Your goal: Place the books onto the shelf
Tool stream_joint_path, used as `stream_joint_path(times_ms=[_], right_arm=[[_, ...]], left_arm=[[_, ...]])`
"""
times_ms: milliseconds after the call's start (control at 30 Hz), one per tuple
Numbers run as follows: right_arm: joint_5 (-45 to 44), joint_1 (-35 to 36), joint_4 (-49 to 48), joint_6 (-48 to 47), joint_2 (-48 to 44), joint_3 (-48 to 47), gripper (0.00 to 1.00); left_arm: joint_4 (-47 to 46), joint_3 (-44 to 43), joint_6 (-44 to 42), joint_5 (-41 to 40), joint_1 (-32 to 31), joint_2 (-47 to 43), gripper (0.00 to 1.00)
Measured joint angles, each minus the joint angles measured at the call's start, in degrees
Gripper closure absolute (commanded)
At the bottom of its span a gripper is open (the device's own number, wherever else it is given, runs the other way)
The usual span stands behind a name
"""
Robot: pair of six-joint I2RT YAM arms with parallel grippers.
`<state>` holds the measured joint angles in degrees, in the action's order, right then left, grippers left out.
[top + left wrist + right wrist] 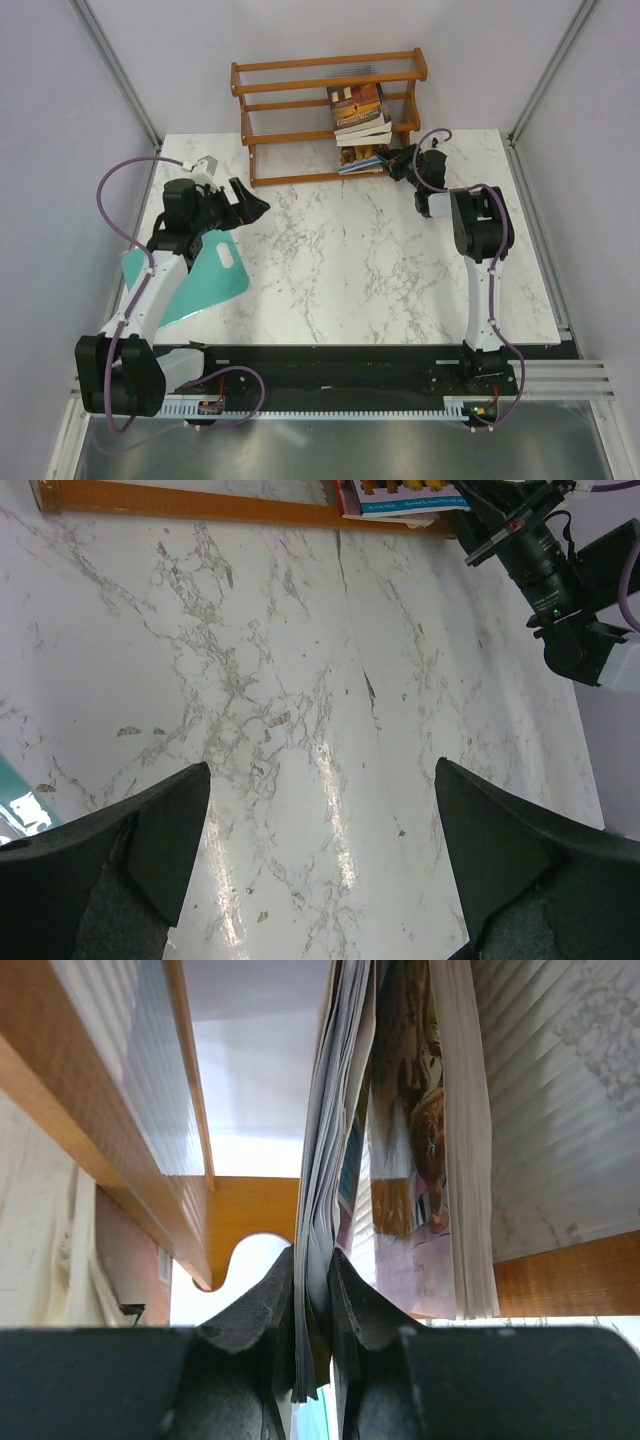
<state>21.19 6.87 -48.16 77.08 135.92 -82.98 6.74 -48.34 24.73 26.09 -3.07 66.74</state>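
R gripper [312, 1265]: clamped on thin book [322, 1140] edge, at shelf [300, 70] rt end.
L gripper [322, 780]: jaws wide, holding nothing, over table [340, 270].
Books [360, 110]: stacked on shelf.

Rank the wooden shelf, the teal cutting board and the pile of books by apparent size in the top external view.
1. shelf, clearly largest.
2. teal cutting board, though the left arm covers part of it.
3. pile of books, smallest.

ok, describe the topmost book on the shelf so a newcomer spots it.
Wooden shelf at the far edge of the table; books are piled at its right end. It is the uppermost one, the brown-orange book, while those beneath show white and blue.
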Motion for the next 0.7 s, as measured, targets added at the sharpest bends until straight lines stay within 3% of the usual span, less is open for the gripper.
stream_joint_path(times_ms=[333, 433, 467, 567, 700], right_arm=[[-0.8, 0.2, 1.5, -0.4, 0.0, 0.0, 0.75], [-0.8, 0.2, 2.0, -0.5, 0.0, 0.0, 0.68], [-0.9, 0.2, 2.1, -0.5, 0.0, 0.0, 0.56], [-1.4, 0.1, 2.7, -0.8, 0.0, 0.1, 0.45], [-1.9, 0.1, 4.2, -2.0, 0.0, 0.2, 0.42]], left_arm=[[0.0, 0.0, -0.2, 0.0, 0.0, 0.0, 0.00], [0.0, 0.0, -0.2, 0.0, 0.0, 0.0, 0.00], [0.0, 0.0, -0.2, 0.0, 0.0, 0.0, 0.00], [0.0, 0.0, -0.2, 0.0, 0.0, 0.0, 0.00], [0.0, 0.0, -0.2, 0.0, 0.0, 0.0, 0.00]])
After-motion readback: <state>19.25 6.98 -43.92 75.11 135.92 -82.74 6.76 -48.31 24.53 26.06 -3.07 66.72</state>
